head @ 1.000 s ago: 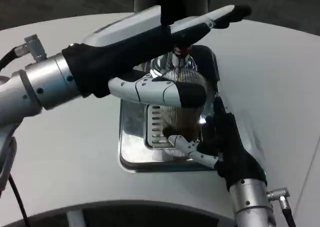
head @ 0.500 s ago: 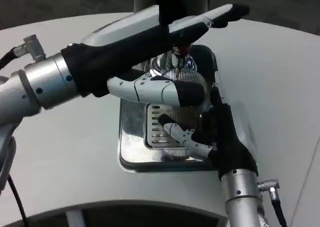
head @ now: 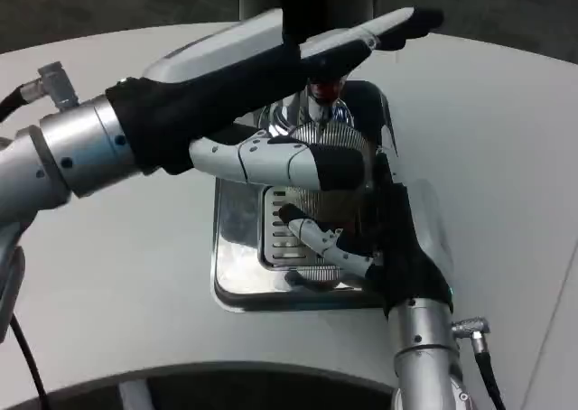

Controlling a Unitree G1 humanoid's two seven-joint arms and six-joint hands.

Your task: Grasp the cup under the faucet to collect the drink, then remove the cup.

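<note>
A ribbed, shiny cup [head: 336, 142] stands on the slotted grate [head: 278, 244] of a chrome drip tray [head: 237, 279], right under the red-tipped faucet [head: 325, 90]. My right hand [head: 397, 247] reaches in from the lower right and is open around the cup's lower part, thumb across its front and palm against its right side. My left hand [head: 262, 76] stretches in from the left above the cup. Its long fingers lie against the dark dispenser column [head: 307, 4], and its thumb crosses in front of the cup's upper half, hiding much of it. I cannot see any drink.
The tray sits in the middle of a round white table [head: 506, 130]. The dispenser column rises at the back. A cable plug [head: 470, 329] sticks out at my right wrist, another [head: 50, 80] at my left forearm. Bare tabletop lies left and right of the tray.
My right hand has shifted slightly, and its thumb and fingers are still open around the cup's base. The left hand has barely moved.
</note>
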